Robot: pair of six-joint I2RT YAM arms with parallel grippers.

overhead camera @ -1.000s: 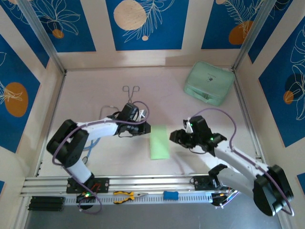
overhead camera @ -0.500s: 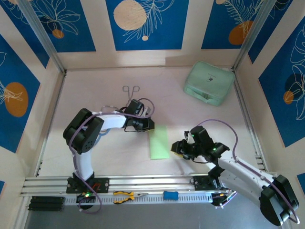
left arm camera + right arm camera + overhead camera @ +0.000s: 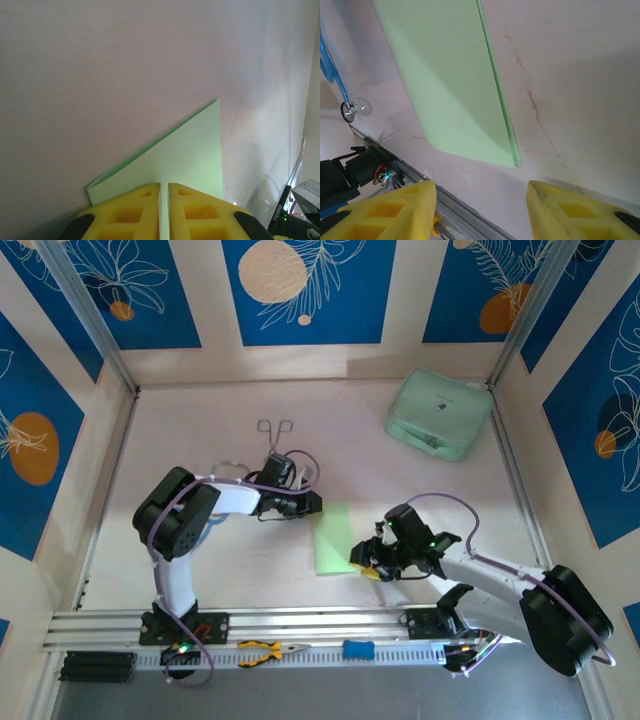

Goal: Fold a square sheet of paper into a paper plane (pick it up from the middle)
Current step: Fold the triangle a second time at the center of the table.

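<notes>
The square sheet of paper (image 3: 333,538) lies flat mid-table, light green and folded in half into a long narrow rectangle. My left gripper (image 3: 310,503) is at its far left corner. In the left wrist view its yellow fingers (image 3: 125,212) are shut with only a slit between them, and their tips (image 3: 164,184) rest over the paper (image 3: 185,155). My right gripper (image 3: 362,562) hovers open just off the paper's near right corner. In the right wrist view the corner of the paper (image 3: 445,75) lies ahead of the right gripper's gap (image 3: 480,200), apart from both fingers. The paper plane is out of view.
A mint-green case (image 3: 440,413) sits at the back right. Metal tongs (image 3: 277,432) lie behind the left gripper. Yellow pliers (image 3: 265,649) and a blue tool (image 3: 358,649) rest by the aluminium rail (image 3: 300,625) at the near edge. Walls enclose the table.
My right gripper has moved toward the near edge, to the paper's near right corner and its jaws have opened wider. The left arm came down at the paper's far corner, then held there, shut.
</notes>
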